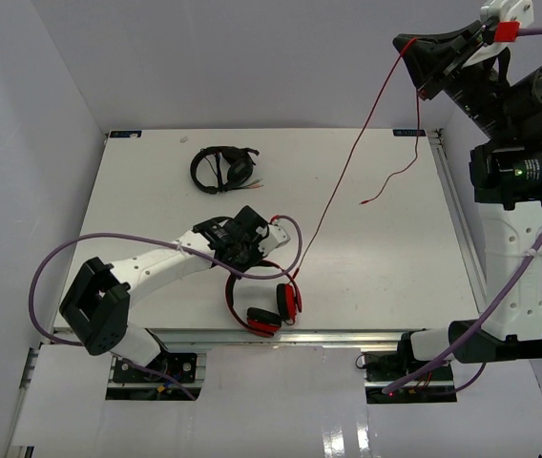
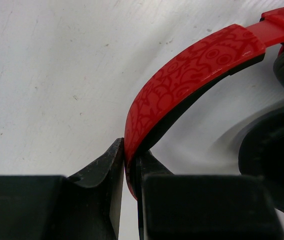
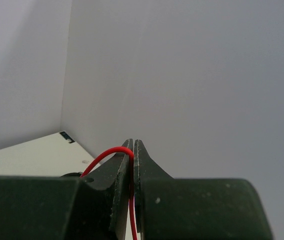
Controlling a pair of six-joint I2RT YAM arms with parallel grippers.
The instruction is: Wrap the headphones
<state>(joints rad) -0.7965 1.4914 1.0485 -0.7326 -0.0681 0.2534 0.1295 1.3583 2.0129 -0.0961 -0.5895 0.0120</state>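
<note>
White table (image 1: 385, 277). Headphones (image 1: 264, 322): headband (image 2: 192, 65) clamped in closed left gripper (image 2: 131, 160), clamped stretch hidden, earcups (image 2: 277, 160) just beside it, one cut off. Cable (image 1: 338, 191): pinched in closed right gripper (image 3: 133, 150) held high, trailing down below it to table.

The headphones (image 1: 264, 321) are red with black ear pads. Their headband (image 2: 192, 70) carries a darker red doodle pattern over a black underside, and their thin cable (image 1: 347, 176) is red. The far headphones (image 1: 221, 169) are all black. The table (image 1: 385, 258) is white.
</note>
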